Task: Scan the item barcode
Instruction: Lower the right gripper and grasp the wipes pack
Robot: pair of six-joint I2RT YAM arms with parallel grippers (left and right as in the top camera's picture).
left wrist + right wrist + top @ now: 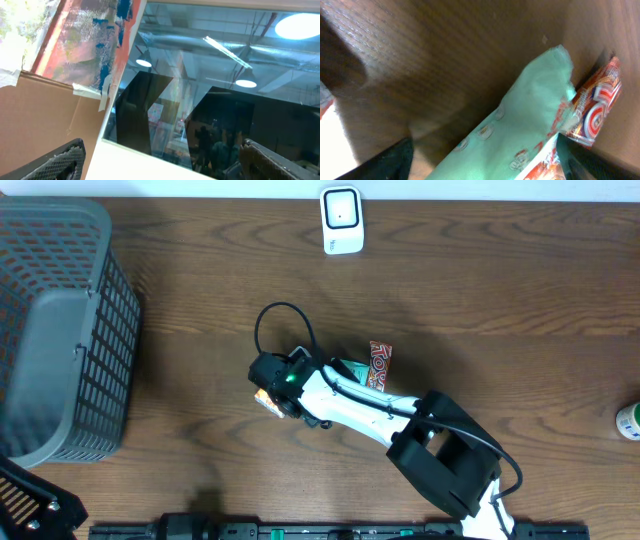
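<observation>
We have our right gripper (485,162), the nearer one, spread astride the mint packet (535,100), whose long axis runs seven to one o'clock in the wrist view.

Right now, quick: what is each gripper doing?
Left gripper: open, empty.
Right gripper: open around the green packet, not clamped.

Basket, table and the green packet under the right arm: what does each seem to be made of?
The basket looks like grey moulded plastic with a matte finish, judging by its uniform lattice walls. The table is dark brown wood or a wood-look laminate with a slight sheen. Grain streaks show, but not which of the two it is. The green packet seems to be thin flexible film, probably plastic, softly glossy, with a crimped, wrinkled edge.
</observation>
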